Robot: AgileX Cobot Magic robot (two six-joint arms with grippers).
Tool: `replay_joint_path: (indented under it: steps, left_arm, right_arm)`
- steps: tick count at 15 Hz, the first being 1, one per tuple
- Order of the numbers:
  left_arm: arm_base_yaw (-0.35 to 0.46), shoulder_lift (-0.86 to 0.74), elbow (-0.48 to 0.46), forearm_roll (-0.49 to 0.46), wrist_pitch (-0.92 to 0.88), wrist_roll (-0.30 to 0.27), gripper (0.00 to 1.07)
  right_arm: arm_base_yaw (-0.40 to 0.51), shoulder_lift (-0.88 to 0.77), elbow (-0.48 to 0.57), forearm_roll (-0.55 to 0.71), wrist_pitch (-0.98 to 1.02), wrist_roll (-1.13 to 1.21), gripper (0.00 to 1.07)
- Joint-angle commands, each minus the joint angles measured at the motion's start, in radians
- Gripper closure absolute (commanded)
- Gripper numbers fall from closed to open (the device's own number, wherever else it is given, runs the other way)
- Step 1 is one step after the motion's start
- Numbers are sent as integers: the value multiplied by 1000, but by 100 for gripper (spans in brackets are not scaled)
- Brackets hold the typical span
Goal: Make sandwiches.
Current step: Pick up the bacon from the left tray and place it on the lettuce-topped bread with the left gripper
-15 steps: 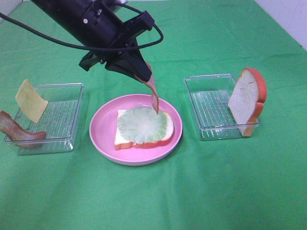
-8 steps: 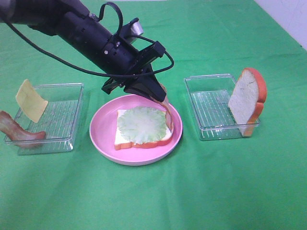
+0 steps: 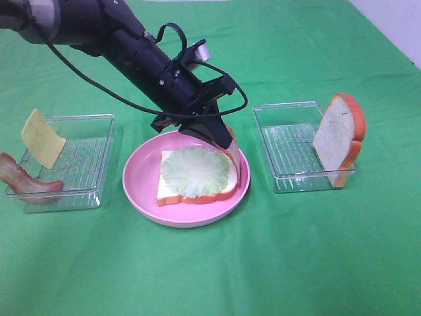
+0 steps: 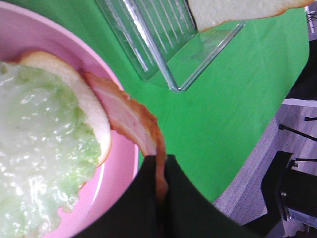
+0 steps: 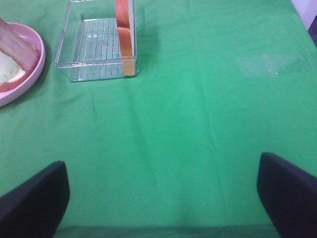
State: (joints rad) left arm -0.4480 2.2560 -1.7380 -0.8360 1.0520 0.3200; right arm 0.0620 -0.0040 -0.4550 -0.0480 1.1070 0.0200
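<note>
exterior high view: the left arm [image 3: 131, 52] is reaching in from the far left, slanting down across the green worktop [image 3: 296, 250] toward the middle, with its wrist tipping down over the far right part of the pink plate [image 3: 141, 187]. a black cable [image 3: 85, 62] is looping along it. the left fingers [image 4: 185, 198] are pinching tight on one end of a bacon strip [image 4: 126, 111]. the strip is hanging down from them, and its free end is touching the right edge of the bread slice [image 3: 171, 196], just beside the lettuce [image 3: 195, 172].

the half-built sandwich [image 3: 197, 191] is sitting in the plate: bread at the bottom, lettuce lying flat on top, bacon not yet lying on it.

the left tray [image 3: 92, 164] is holding a cheese square [image 3: 43, 139] leaning on its rim and a second bacon strip [image 3: 26, 179] draping over its near corner. the right tray [image 3: 289, 148] is carrying a second bread slice [image 3: 339, 138] standing upright against its right wall.

right wrist view: the right fingers [image 5: 34, 198] are standing wide apart, holding nothing, hovering over bare worktop well apart from the plate. the right arm is not showing in the exterior high view.
</note>
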Motion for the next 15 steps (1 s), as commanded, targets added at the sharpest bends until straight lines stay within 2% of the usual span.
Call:
replay_joint_path:
  steps: [1,2,5,6,8,10,13,15]
  left_arm:
    - [-3,-3,-12,84,16,-66,107]
    - [-3,-7,-30,180,18,-132,107]
    - [-3,-22,-74,330,29,-243,107]
    - [-3,-27,-83,361,47,-263,107]
    - [-3,-29,-83,370,69,-263,107]
    - [-3,-26,-83,393,73,-293,107]
    - [-3,-25,-83,484,83,-370,107]
    - [-3,-24,-83,497,90,-385,107]
  right_arm:
    - [-1,-24,3,-2,-6,-2,9]
    - [-1,-24,3,-2,-6,-2,9]
    - [-1,-24,3,-2,-6,-2,9]
    - [-1,-24,3,-2,-6,-2,9]
    - [-1,-24,3,-2,-6,-2,9]
    - [-1,-24,3,-2,-6,-2,9]
    - [-1,-24,3,-2,-6,-2,9]
    - [-1,-24,3,-2,-6,-2,9]
